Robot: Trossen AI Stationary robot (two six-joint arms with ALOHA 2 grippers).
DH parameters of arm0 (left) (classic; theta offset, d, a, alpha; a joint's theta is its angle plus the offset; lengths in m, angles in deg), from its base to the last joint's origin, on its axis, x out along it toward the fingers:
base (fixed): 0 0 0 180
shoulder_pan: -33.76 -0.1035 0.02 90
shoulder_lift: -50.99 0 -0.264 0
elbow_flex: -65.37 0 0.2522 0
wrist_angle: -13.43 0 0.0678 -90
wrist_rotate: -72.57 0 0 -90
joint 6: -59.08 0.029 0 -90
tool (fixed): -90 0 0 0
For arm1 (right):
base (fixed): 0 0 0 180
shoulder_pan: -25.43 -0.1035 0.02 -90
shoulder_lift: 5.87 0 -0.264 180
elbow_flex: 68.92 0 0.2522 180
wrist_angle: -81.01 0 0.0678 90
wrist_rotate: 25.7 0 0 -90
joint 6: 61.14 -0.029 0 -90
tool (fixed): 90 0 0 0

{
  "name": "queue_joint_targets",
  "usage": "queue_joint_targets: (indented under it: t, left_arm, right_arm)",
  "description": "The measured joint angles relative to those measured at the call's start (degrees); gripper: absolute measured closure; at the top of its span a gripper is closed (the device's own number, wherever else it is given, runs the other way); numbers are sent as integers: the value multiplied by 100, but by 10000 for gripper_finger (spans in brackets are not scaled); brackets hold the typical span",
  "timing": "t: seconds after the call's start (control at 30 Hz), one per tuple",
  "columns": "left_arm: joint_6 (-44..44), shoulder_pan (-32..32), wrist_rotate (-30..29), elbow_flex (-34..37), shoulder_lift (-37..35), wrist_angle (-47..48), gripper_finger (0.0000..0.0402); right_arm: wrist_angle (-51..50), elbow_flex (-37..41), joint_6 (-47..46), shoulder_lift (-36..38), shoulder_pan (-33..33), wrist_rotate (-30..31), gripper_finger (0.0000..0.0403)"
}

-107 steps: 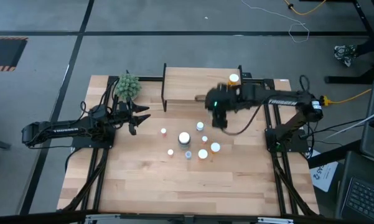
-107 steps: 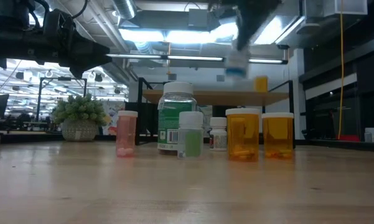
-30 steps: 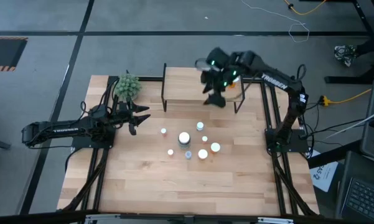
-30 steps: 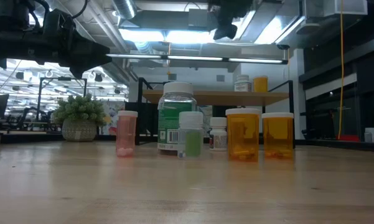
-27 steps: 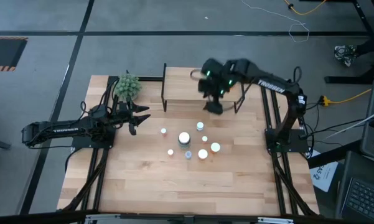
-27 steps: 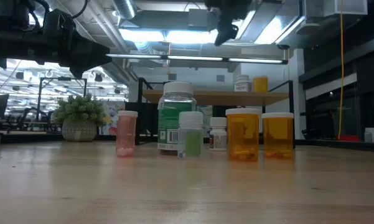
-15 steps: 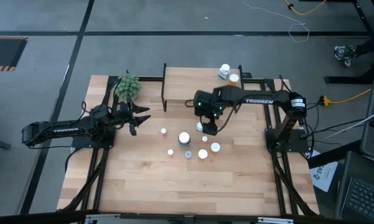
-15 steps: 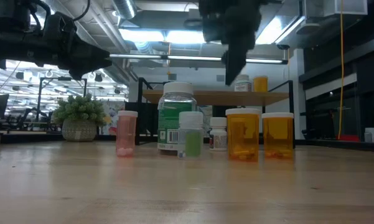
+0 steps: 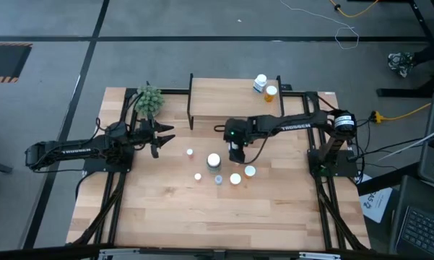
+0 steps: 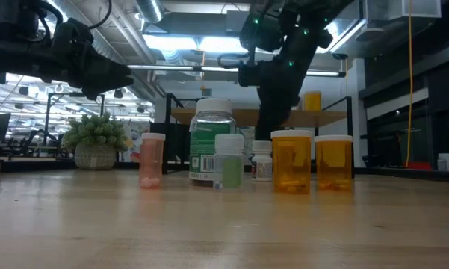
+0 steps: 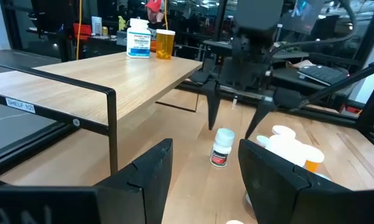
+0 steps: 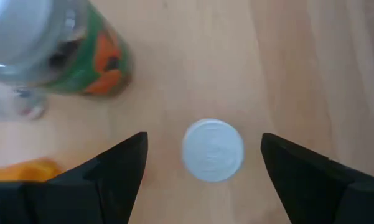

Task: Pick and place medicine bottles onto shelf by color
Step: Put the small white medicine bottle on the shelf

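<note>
My right gripper [image 9: 235,149] is open and points down over a small white bottle [image 12: 213,158]. Its fingers [image 12: 121,168] stand either side of the white cap with gaps, touching nothing. The left wrist view shows that bottle [image 11: 222,147] upright on the table below the right gripper [image 11: 233,132]. A pink bottle [image 10: 152,159], a large green bottle [image 10: 211,142], a small green bottle [image 10: 228,161] and two orange bottles [image 10: 292,161] also stand on the table. The shelf [image 9: 231,97] carries a white bottle [image 9: 260,81] and an orange bottle [image 9: 271,92]. My left gripper [image 9: 162,133] waits open at the left.
A green plant ball [image 9: 149,100] sits at the table's far left, beside the shelf. The large green bottle [image 12: 56,50] stands close to my right gripper. The near half of the table [image 9: 217,217] holds no objects.
My right gripper has come away from above the shelf toward the table's near edge and down, and now stands over the small white bottle. The white bottle on the shelf has been put there since.
</note>
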Motion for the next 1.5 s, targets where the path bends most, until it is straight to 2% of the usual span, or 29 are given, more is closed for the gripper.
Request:
queue_joint_targets:
  t: [0.13,0.4,0.77,0.97,1.13,1.3,1.4,1.5]
  left_arm:
    - [0,0,0,0,-1,0,223]
    - [0,-2,0,0,-1,0,223]
    - [0,-1,0,0,0,7,223]
    - [0,-2,0,0,-1,15,223]
    - [-19,-2,0,0,0,14,223]
    - [-648,2,151,-137,1,-368,223]
    - [-514,110,361,-699,99,-88,225]
    - [-131,269,307,-1554,615,881,228]
  right_arm:
    - [6,148,27,0,-9,659,87]
    - [216,152,4,0,-4,687,99]
    - [258,154,-149,-210,-13,473,180]
    - [-8,-32,-136,-210,-56,475,253]
    - [-756,-742,255,-210,-165,425,253]
    - [-1765,-1920,986,-210,-221,432,253]
    - [-2308,-2807,1392,-210,-102,654,253]
    - [-2701,-3747,1689,-205,124,950,253]
